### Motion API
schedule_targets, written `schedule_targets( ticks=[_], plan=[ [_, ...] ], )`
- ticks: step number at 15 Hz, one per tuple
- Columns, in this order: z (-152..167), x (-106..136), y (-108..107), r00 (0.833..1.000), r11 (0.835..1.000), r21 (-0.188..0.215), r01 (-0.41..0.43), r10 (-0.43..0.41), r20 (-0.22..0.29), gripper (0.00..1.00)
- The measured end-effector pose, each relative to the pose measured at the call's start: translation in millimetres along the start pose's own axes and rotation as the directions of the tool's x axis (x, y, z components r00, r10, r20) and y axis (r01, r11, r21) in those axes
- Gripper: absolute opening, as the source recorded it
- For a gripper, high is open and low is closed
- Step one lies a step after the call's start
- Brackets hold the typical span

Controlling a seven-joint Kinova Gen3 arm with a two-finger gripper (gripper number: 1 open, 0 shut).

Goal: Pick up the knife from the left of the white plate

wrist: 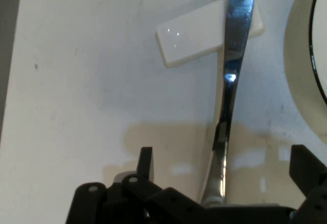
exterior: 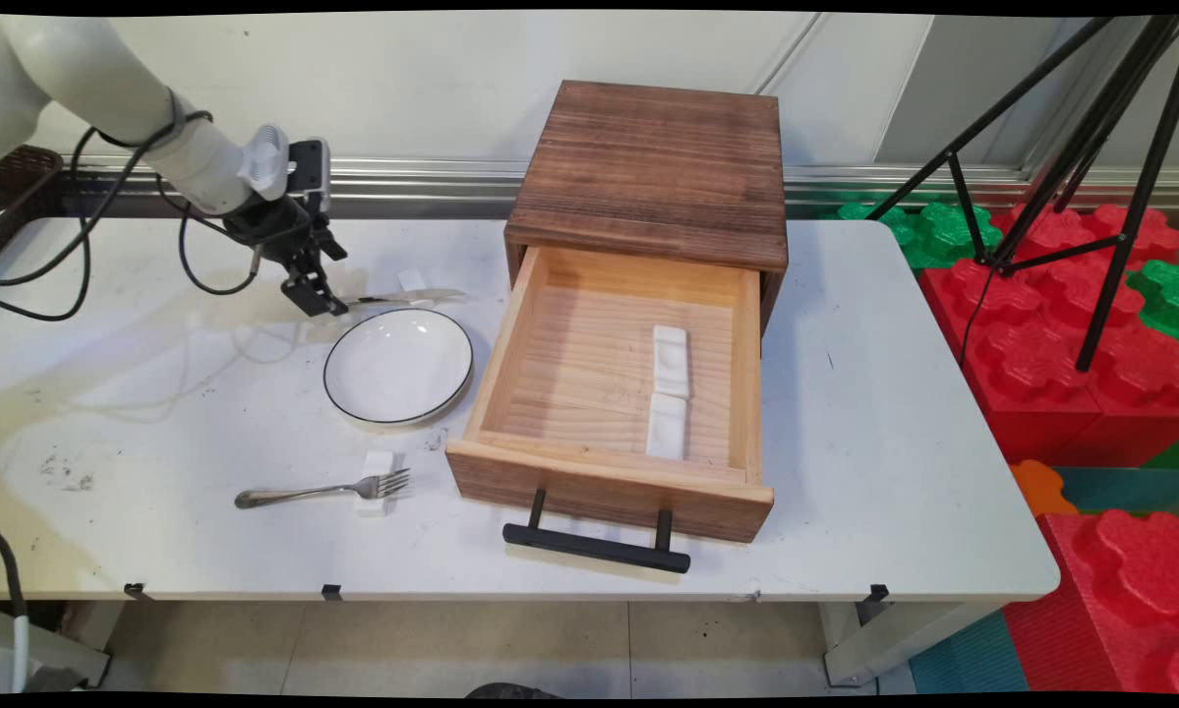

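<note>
While lowered to the desk (exterior: 845, 413) just behind the left rim of the white plate (exterior: 398, 366), the pincer (exterior: 316, 295) is seen spread open about the handle end of a knife (wrist: 230, 88), which is laid across a small white rest (wrist: 196, 37) behind that plate. A fork (exterior: 324, 489) is propped on another rest (exterior: 377, 482) in front of the plate. An open wooden drawer (exterior: 609, 393) stands right of the plate.

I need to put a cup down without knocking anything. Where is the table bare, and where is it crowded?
Bare: the table right of the open drawer, and its left part beyond the fork. Crowded: around the plate, where the end effector is at a knife lying across a white rest, open fingers either side of its handle.
</note>
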Motion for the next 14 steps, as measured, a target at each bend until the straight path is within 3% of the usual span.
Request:
schedule_targets(
  ticks=[12,13,14],
  plan=[
    [23,11,-9,0.999,0.998,-0.038,-0.042,0.041,-0.033,1.00],
    [24,12,-10,0.998,0.998,-0.040,-0.045,0.044,-0.034,0.00],
    [26,12,-10,0.998,0.998,-0.043,-0.049,0.047,-0.035,0.00]
  ],
)
